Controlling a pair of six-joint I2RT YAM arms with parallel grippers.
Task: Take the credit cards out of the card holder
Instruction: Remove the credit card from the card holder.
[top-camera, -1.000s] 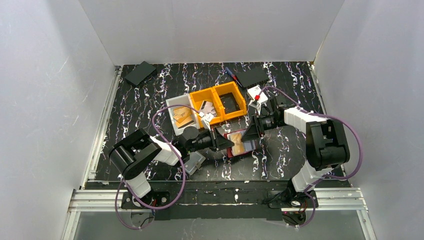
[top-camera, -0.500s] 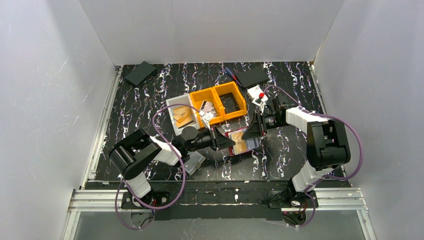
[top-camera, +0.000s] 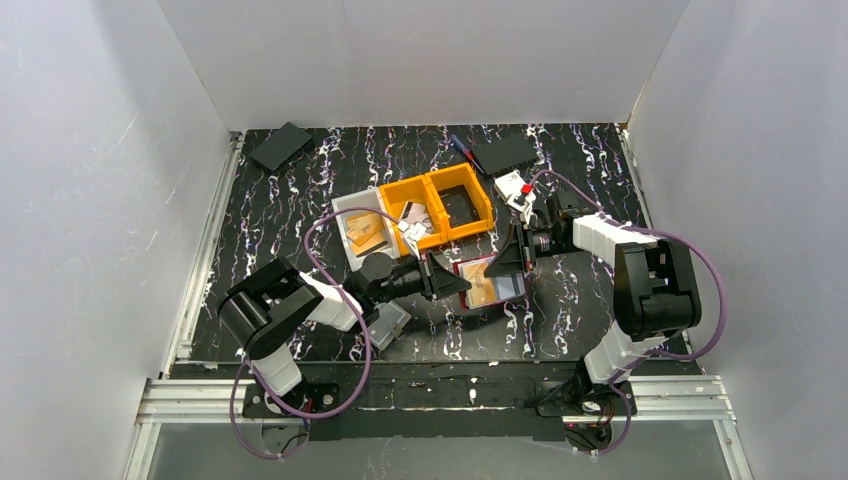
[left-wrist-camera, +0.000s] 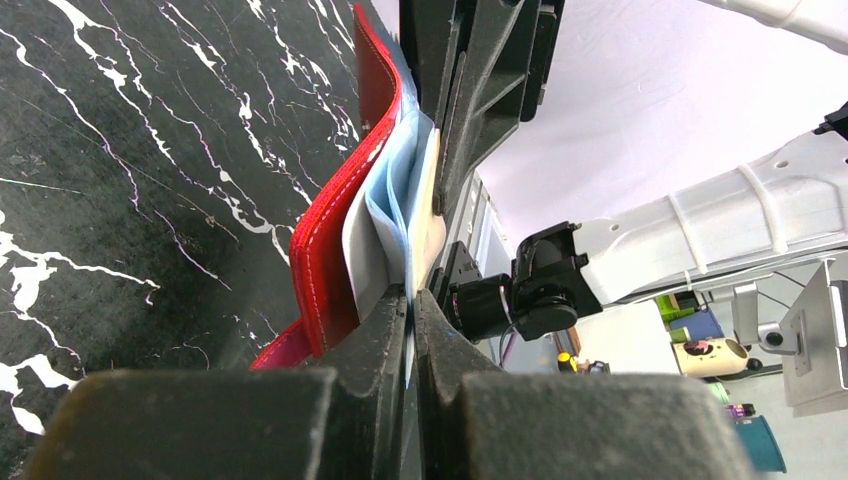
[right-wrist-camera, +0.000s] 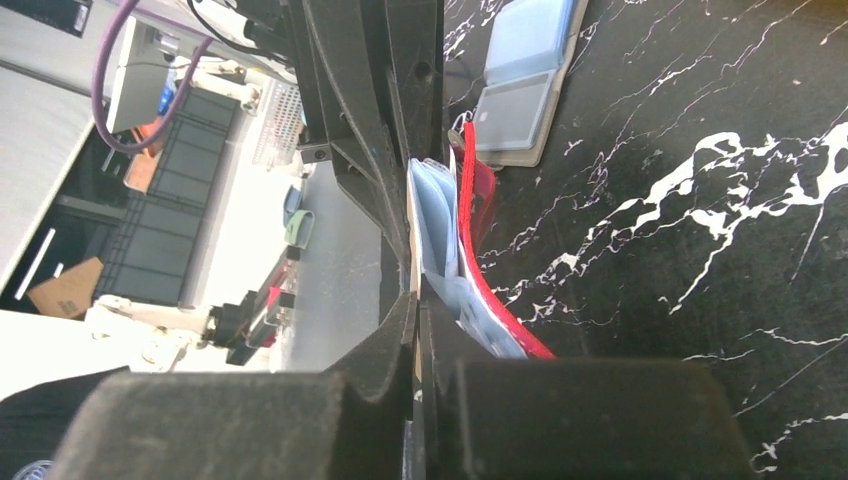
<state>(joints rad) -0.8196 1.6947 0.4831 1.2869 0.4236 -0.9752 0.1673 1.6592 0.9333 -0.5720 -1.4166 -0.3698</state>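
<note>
The left hand (left-wrist-camera: 412, 300) pinches the pale inner sleeves of the red card holder (left-wrist-camera: 322, 262).

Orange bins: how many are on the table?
2, side by side in the middle of the top view: the left bin, holding small items, and the right bin. None seems hidden.

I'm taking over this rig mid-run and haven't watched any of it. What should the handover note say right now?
Left gripper: shut, pinching the near edge of the card holder.
Right gripper: shut on a thin pale edge at the holder's far side, apparently one of the credit cards; which layer is unclear.
The holder is held open above the table between both grippers, cards still inside.
Done: holder opened and gripped. Left: pull the cards out.
</note>
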